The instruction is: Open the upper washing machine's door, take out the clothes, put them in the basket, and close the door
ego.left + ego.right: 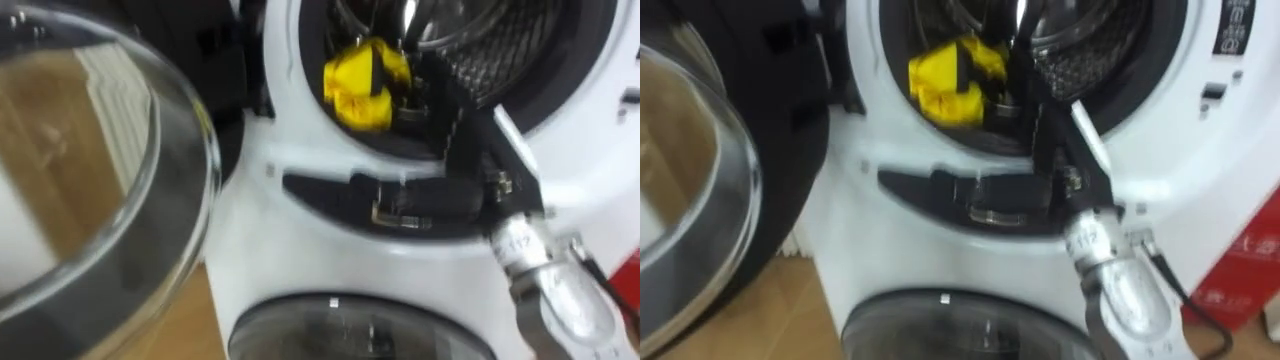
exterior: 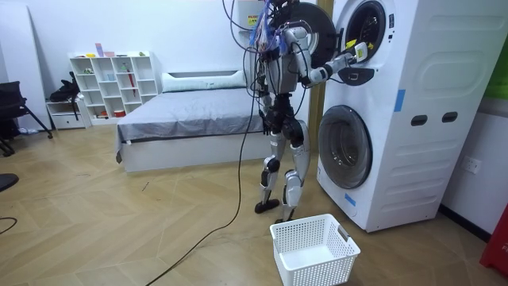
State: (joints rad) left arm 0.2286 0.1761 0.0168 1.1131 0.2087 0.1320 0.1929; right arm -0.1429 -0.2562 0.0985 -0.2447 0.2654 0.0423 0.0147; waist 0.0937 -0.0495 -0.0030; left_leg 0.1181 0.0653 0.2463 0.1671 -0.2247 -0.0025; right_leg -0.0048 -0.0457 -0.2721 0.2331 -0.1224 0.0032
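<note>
A yellow cloth [image 1: 362, 84] [image 1: 945, 80] sits at the lower rim of the upper washing machine's drum opening [image 1: 480, 50]. My right arm comes up from the lower right. My dark right hand [image 1: 425, 98] [image 1: 1018, 100] is at the mouth of the drum, with fingers open at the cloth's right side. In the room view I stand facing the stacked machines, my right hand [image 2: 355, 56] stretched out to the upper drum, where a yellow spot [image 2: 363, 51] shows.
The upper machine's round glass door [image 1: 100, 170] hangs open on my left. Below is the lower machine's closed round door [image 1: 360, 325]. A white laundry basket [image 2: 313, 250] stands on the wooden floor beside my feet. A bed [image 2: 190, 119] stands further back.
</note>
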